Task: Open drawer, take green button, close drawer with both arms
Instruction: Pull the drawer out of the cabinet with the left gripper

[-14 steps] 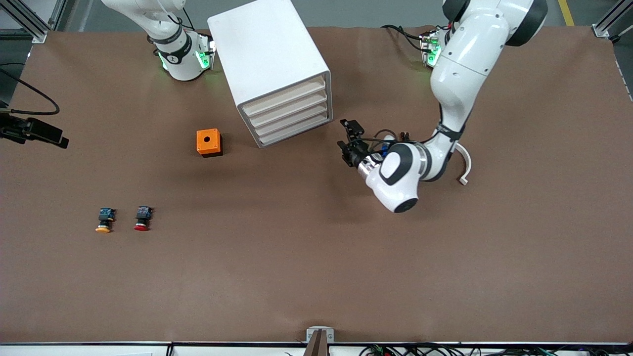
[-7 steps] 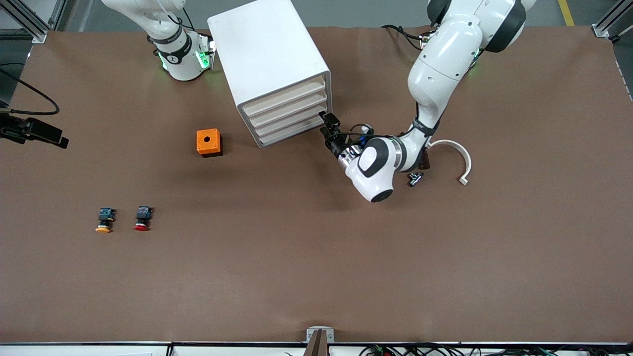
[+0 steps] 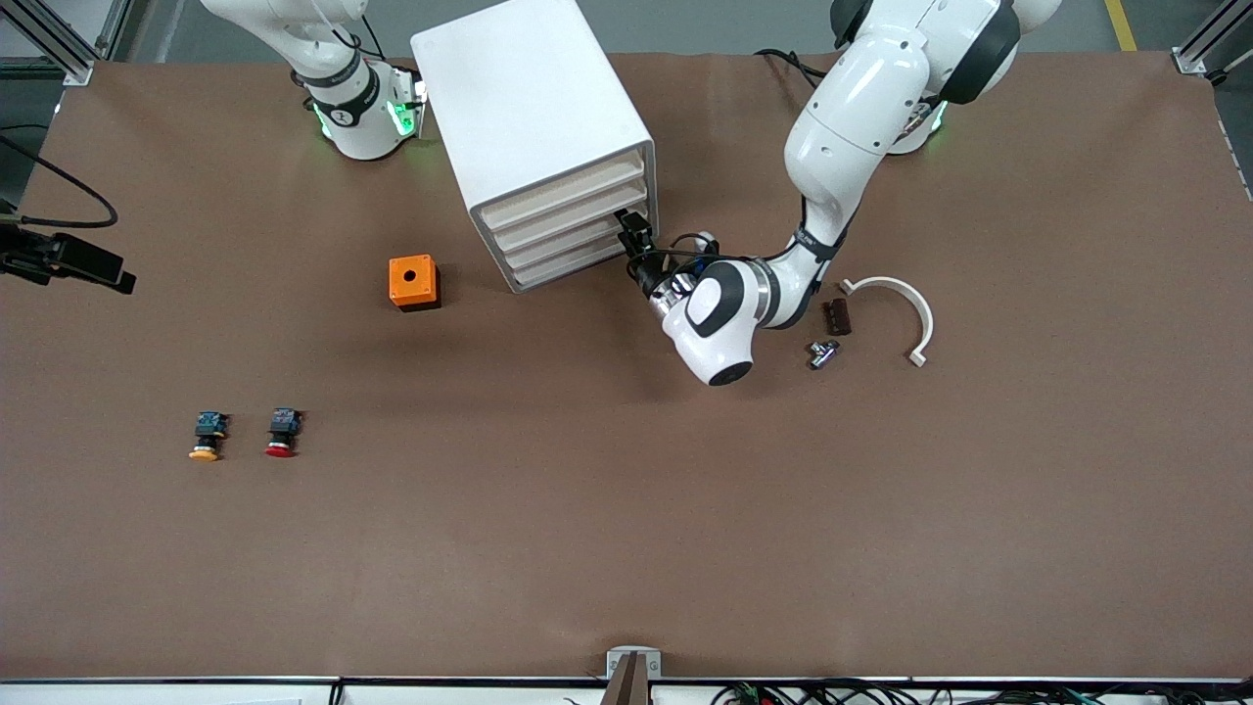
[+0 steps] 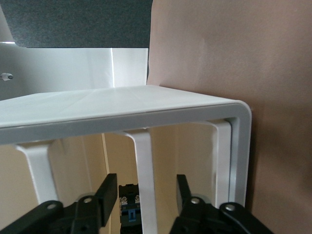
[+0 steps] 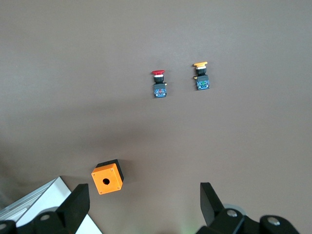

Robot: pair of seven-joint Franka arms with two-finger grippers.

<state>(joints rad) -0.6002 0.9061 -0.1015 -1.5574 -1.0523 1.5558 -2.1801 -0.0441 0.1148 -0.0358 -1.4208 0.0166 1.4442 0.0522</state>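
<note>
The white drawer cabinet stands near the arms' bases, and all its drawers look shut. My left gripper is open at the drawer fronts, at their end toward the left arm's end of the table. In the left wrist view its fingers straddle a white frame strip of the cabinet. A small black and bluish block shows between them. No green cap shows. My right gripper is open and empty, high over the table, and is at the left edge of the front view.
An orange box with a hole sits beside the cabinet. A yellow-capped button and a red-capped button lie nearer the camera toward the right arm's end. A white curved piece, a brown part and a metal part lie by the left arm.
My left arm has swung toward the cabinet. Its gripper went from over the bare table to the drawer fronts and uncovered the small parts beside the curved piece. The right arm has not moved.
</note>
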